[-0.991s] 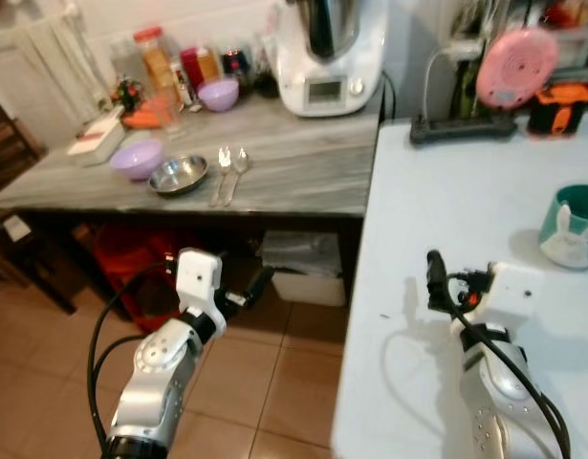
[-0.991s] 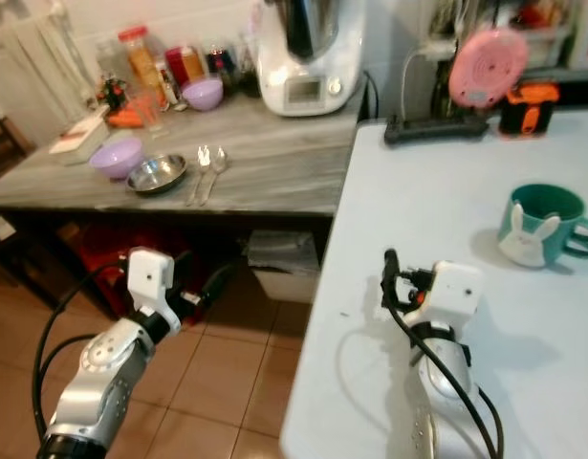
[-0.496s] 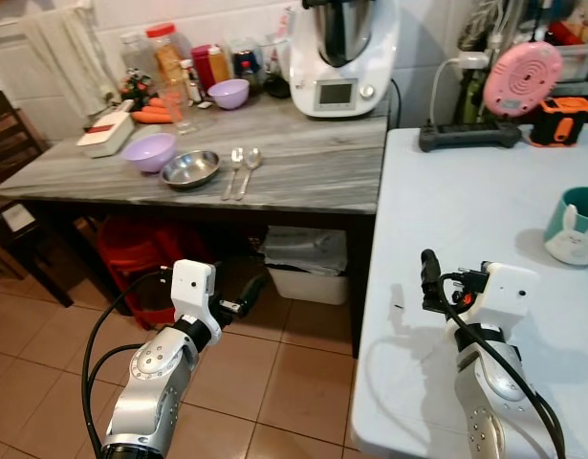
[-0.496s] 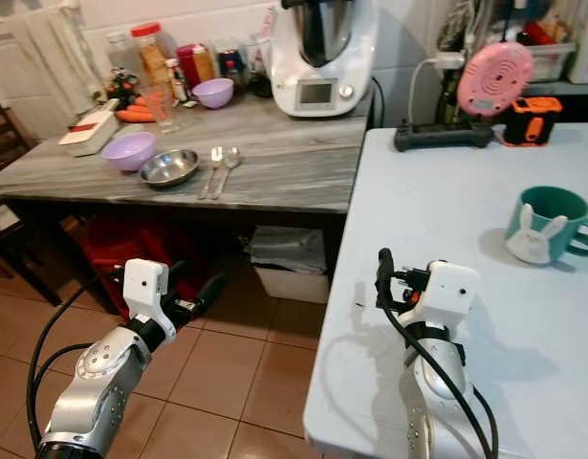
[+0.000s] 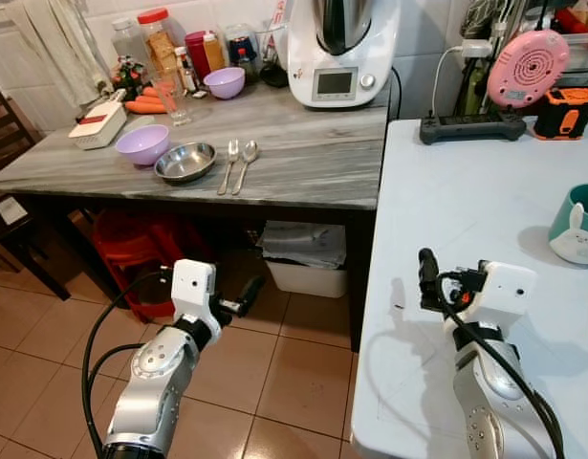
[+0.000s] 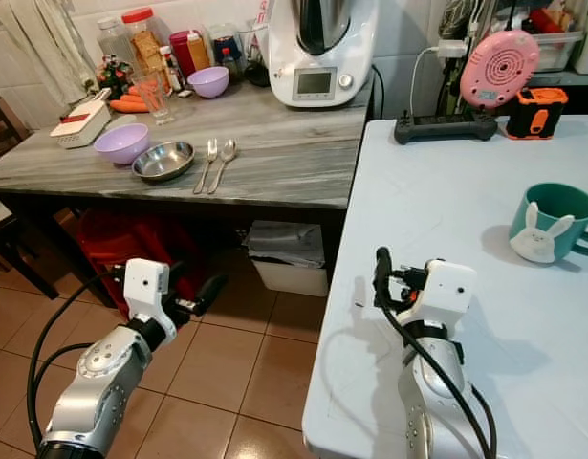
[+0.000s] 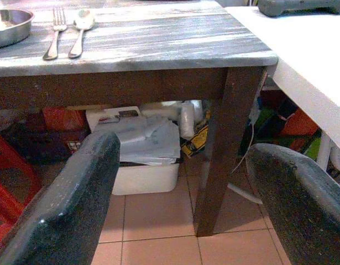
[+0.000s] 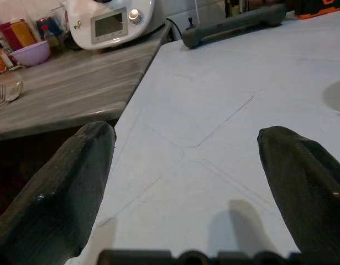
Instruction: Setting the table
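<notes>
Steel bowl, purple bowl side by side, hollow.

Two purple bowls, one steel bowl, one fork, one spoon, one mug.

Bare white table ahead, mug far right, power strip at back edge
</notes>
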You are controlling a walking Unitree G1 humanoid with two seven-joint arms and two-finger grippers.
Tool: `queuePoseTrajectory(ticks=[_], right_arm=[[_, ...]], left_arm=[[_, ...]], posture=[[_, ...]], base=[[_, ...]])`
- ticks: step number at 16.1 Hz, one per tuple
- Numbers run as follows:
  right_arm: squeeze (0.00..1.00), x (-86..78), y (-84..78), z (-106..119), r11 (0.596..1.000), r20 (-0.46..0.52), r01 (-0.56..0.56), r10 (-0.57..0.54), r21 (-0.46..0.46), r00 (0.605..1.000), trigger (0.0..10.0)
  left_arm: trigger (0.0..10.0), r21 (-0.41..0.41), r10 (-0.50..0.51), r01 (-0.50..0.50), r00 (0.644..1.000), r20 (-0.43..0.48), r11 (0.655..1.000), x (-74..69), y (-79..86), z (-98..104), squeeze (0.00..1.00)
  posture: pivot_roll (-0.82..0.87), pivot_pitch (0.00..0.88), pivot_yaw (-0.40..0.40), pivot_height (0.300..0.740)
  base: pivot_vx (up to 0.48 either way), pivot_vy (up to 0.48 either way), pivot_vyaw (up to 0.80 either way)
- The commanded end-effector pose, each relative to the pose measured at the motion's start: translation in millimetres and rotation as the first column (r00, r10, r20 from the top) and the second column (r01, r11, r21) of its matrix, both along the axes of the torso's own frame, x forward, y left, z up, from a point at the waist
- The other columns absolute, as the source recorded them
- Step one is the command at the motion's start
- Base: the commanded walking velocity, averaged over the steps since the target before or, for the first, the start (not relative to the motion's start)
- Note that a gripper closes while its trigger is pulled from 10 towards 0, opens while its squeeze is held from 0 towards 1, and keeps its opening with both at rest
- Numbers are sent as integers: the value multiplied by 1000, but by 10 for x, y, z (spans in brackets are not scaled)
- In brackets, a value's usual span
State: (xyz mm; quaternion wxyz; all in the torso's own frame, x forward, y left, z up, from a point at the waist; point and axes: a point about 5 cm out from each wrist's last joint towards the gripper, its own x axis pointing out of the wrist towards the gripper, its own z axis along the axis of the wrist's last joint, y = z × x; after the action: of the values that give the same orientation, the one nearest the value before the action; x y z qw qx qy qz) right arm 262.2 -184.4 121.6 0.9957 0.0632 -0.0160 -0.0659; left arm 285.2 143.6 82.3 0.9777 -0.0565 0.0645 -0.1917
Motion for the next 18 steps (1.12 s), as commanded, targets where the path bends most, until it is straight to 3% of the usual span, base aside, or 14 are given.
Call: queuePoseTrajectory(ticks=[1,18], right_arm=[[0,11,62,4,1000,1,-22,22,14,1000,10000],[0,34,59,14,1000,10,-8,8,14,1000,10000]], left_arm=[[10000,29,15,-15,1000,7,999,9,65,31,0],[10000,54,12,-13,1000,18,998,51,66,48,0]], posture=[[-129,0,166,740],[-131,0,177,740]], base=[[-240,0,0],[-218,0,0]])
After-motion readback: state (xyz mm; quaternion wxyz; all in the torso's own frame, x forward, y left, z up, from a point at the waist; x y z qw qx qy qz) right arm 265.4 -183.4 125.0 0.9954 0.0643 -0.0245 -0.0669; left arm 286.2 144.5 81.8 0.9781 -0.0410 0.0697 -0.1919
